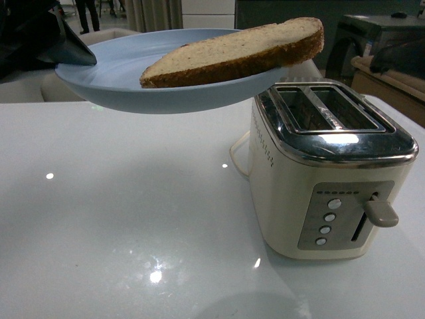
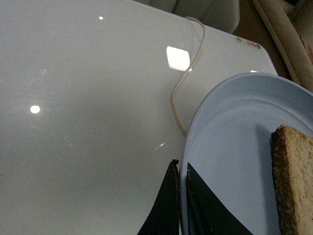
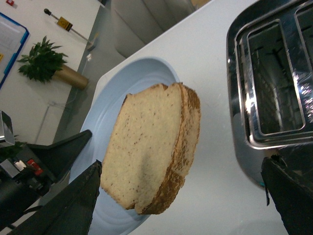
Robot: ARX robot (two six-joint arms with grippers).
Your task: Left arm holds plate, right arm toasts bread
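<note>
Left gripper (image 1: 66, 50) at far left, jaws pinched on the rim of the plate (image 1: 126, 80); left wrist view confirms it, one dark jaw on each side of the rim; plate is off the table (image 1: 119, 219), held in the air, roughly level, its right edge just beside the top of the toaster (image 1: 319, 179); bread (image 1: 232, 53) lies on the plate's right half, crust edge toward the front camera, rounded end overhanging the rim above the toaster's slots (cannot tell whether it touches the toaster); toaster stands upright on the table at right, both slots facing up, lever (image 1: 380, 211) on its front face near the upper end of its track; a pale cord (image 1: 236, 151) loops on the table behind it; right gripper (image 3: 180, 169) shows in its own wrist view and at the front view's upper right edge; its fingers (image 3: 68, 205) are spread wide, one on either side of the bread, gripping nothing.
</note>
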